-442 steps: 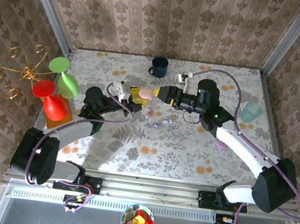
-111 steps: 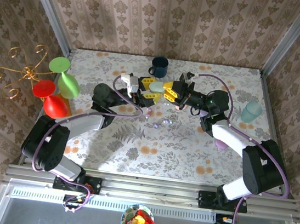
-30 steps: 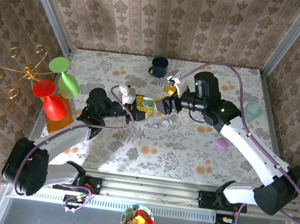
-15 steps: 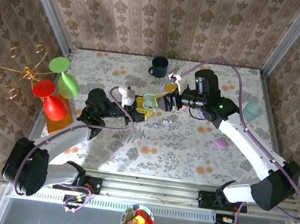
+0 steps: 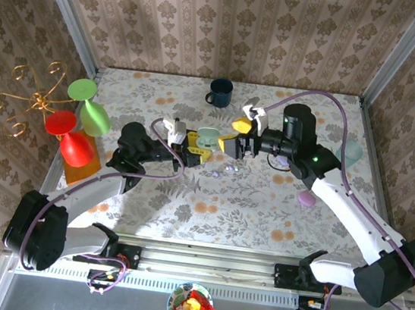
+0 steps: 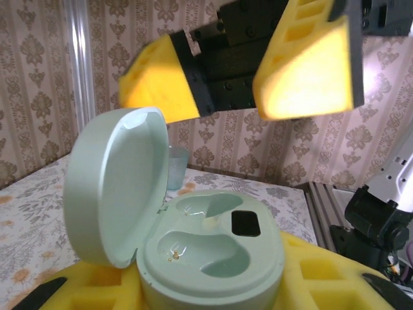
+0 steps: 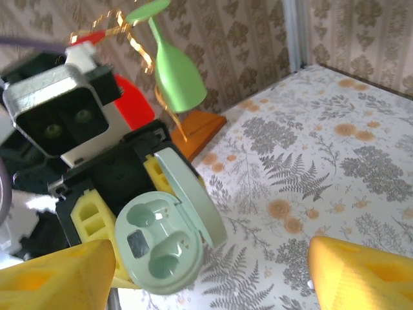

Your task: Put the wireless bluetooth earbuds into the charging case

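Observation:
My left gripper (image 5: 197, 147) is shut on a mint-green charging case (image 5: 208, 135), held above the middle of the table. In the left wrist view the case (image 6: 213, 242) sits between my yellow fingers (image 6: 322, 274) with its lid (image 6: 113, 187) swung up, and both wells are empty. My right gripper (image 5: 235, 134) hangs open just right of the case, nothing between its fingers (image 6: 306, 61). From the right wrist the open case (image 7: 164, 248) faces me. The wireless bluetooth earbuds (image 5: 228, 170) lie as tiny pale bits on the tablecloth below the case.
A blue mug (image 5: 220, 92) stands at the back centre. A pale teal cup (image 5: 349, 153) is at the right and a lilac oval case (image 5: 306, 198) lies near the right arm. Green and red glasses (image 5: 82, 119) with a gold wire stand (image 5: 23, 100) crowd the left edge.
My right gripper has turned, still close beside the case, and its jaws stand a little wider. The left gripper still holds the case, its lid open.

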Tool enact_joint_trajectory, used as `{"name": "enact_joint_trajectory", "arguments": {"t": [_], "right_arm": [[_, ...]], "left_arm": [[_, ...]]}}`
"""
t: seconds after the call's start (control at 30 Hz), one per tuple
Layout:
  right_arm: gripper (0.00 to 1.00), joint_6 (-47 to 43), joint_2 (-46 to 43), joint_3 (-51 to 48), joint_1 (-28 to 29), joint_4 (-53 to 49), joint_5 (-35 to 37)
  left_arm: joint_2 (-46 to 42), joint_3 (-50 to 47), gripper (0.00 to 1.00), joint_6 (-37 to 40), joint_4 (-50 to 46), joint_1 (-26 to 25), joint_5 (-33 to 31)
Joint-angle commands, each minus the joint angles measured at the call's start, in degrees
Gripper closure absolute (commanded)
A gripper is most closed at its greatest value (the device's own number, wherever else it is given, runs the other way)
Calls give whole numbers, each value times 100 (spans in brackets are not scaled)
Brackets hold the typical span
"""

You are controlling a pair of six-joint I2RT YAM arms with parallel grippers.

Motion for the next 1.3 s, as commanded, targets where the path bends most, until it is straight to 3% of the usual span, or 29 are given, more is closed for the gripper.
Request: {"name": "enact_joint_trajectory", "arguments": {"t": [0.0, 0.13, 0.4, 0.77, 1.0, 1.27], "right_arm": [[22, 1188, -239, -585, -429, 1040, 193], [23, 2190, -317, -1173, -886, 1311, 745], [24, 2236, 214, -1224, -940, -67, 1624], [36, 2467, 1821, -902, -775, -505, 1387], [38, 2342, 2910, -110, -666, -548, 1269], [39, 1955, 4233, 1494, -633, -1165, 1487]], "left_arm": [[37, -111, 72, -156, 423, 75, -73], [90, -199, 72, -240, 775, 137, -128], [222, -346, 71, -442, 1320, 260, -281], [381, -413, 73, -713, 1716, 540, -292], [442, -444, 74, -794, 1845, 624, -238], [416, -492, 75, -787, 1842, 655, -251]]}}
